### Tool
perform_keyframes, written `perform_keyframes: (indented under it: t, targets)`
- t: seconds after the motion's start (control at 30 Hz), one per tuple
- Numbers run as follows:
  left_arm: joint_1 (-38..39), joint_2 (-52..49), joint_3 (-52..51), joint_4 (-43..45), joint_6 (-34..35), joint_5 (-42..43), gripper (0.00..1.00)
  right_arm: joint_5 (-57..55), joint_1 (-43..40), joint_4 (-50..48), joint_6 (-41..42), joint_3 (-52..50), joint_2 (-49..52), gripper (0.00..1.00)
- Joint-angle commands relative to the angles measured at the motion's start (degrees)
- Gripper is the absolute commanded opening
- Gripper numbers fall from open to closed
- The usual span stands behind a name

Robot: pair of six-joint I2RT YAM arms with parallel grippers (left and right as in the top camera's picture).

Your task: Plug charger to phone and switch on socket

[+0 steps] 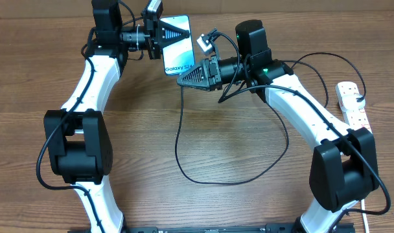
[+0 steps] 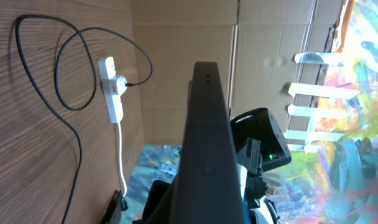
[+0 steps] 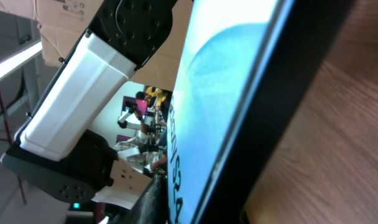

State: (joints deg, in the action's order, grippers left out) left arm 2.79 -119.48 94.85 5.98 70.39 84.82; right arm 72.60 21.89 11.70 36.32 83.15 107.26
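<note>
Overhead view: the phone (image 1: 177, 40) is seen at the far middle of the counter (image 1: 249, 207), with its lit blue screen facing up and the dark "Galaxy" text at its near end. The left pincer (image 1: 164, 33) is closed on the phone from the left side, and in the left wrist view the phone (image 2: 207, 143) is seen edge-on as a dark bar running straight out from the camera. The right pincer (image 1: 187, 79) is placed at the near end of the phone, just beside the text. How far its jaws are apart cannot be told, because its own body hides them from above, and the right wrist view is filled in the middle by the screen (image 3: 226, 93) and its dark edge. The charger (image 1: 179, 142) comes out from under the right pincer, runs toward the near side, makes a wide loop on the counter and goes off to the right. Whether its tip is in the phone cannot be told. The socket (image 1: 352, 103) lies at the right edge of the counter, well apart from the phone. In the left wrist view, a white plug with a black cable is seen sitting in the socket (image 2: 112, 93).
</note>
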Motion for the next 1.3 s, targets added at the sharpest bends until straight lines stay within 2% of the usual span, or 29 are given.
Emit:
perform_keyframes:
  t: [0.0,0.1,0.13,0.33,0.4,0.9,1.27]
  targets:
    - [0.1,1.1,0.5,0.5,0.3,0.8,0.04,-0.5,0.2,0.4,-0.1,0.8,-0.8,0.09]
    - [0.1,1.1,0.5,0.5,0.3,0.8,0.04,-0.6,0.2,1.0,-0.1,0.8,-0.8,0.08]
    - [0.1,1.1,0.5,0.5,0.3,0.8,0.04,-0.6,0.2,1.0,-0.1,0.8,-0.8,0.04]
    - [0.1,1.1,0.5,0.5,-0.1,3.3,0.04,-2.1,0.2,1.0,0.0,0.8,-0.8,0.04]
    - [0.1,1.1,0.4,1.0,-1.9,5.9,0.04,-2.8,0.2,0.6,2.9,0.8,-0.8,0.04]
    - [1.4,1.1,0.4,0.0,-2.3,5.9,0.04,-8.5,0.2,-3.3,4.3,0.8,-0.8,0.04]
    - [1.7,1.1,0.5,-1.5,-2.4,5.9,0.04,-8.6,-1.4,-3.9,5.5,0.8,-0.8,0.04]
